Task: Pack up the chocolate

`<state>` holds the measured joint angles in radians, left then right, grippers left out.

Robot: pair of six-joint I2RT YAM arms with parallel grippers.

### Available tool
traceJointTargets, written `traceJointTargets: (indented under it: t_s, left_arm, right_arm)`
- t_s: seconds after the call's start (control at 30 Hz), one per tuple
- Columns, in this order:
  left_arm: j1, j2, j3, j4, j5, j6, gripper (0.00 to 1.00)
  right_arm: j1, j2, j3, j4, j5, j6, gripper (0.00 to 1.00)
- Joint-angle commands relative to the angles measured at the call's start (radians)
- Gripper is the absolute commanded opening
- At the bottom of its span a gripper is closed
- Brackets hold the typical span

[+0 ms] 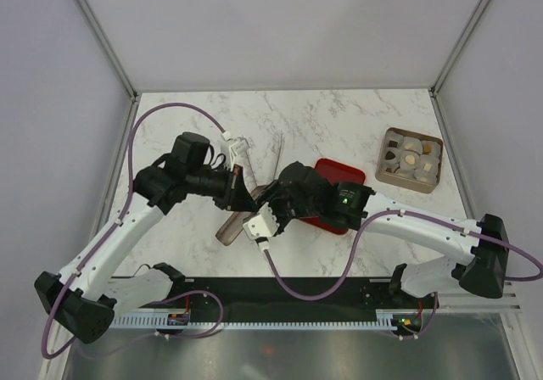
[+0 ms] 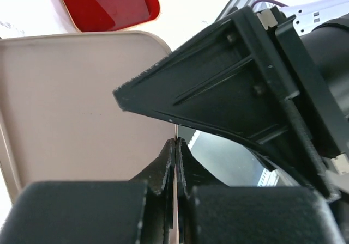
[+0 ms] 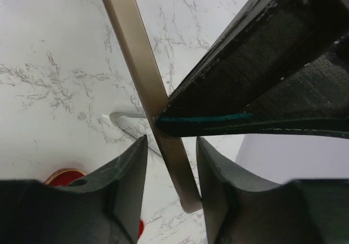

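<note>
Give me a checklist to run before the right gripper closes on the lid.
1. Left gripper shut on the lid edge: ok.
2. Lid edge between the right gripper jaws: ok; they stand open, with a gap on each side.
3. Grippers clear of each other: cannot tell; they overlap closely in both wrist views.
4. Chocolates seated in their box, far right of the table: ok.
5. Red tray free of load: cannot tell; the right arm covers part of it.
</note>
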<state>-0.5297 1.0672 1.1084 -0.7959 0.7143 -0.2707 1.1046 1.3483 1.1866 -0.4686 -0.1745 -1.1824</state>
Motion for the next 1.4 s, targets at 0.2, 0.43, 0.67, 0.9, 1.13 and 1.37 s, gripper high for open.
traceJointTargets:
  t_s: [0.2,0.43,0.67,0.9,1.13,1.37]
  left_arm:
    - [-0.006,0.04,0.175,-0.003,-0.068,-0.005,0.03]
    - [0.002,0.192,0.551,-0.08,-0.346,-0.11,0.37]
    - [0.152,0.28,0.808,-0.143,-0.513,-0.209,0.79]
    - [0.181,0.189,0.593,-0.117,-0.561,-0.219,1.0]
    - [0.177,0.079,0.24,-0.052,-0.529,-0.171,1.0]
    - [0.166,0.016,0.036,0.034,-0.429,-0.047,1.0]
  right_arm:
    - [0.012,-0.011,-0.027,0.077,0.023,0.016,0.07]
    - [0.015,-0.061,-0.071,0.223,-0.056,0.357,0.0]
    - [0.005,-0.133,-0.048,0.271,0.099,0.866,0.0]
    - [-0.341,-0.284,-0.151,0.367,0.116,1.236,0.0]
    - [-0.806,-0.353,-0.225,0.369,0.202,1.59,0.0]
    - [-1.222,-0.294,-0.31,0.539,-0.127,1.885,0.0]
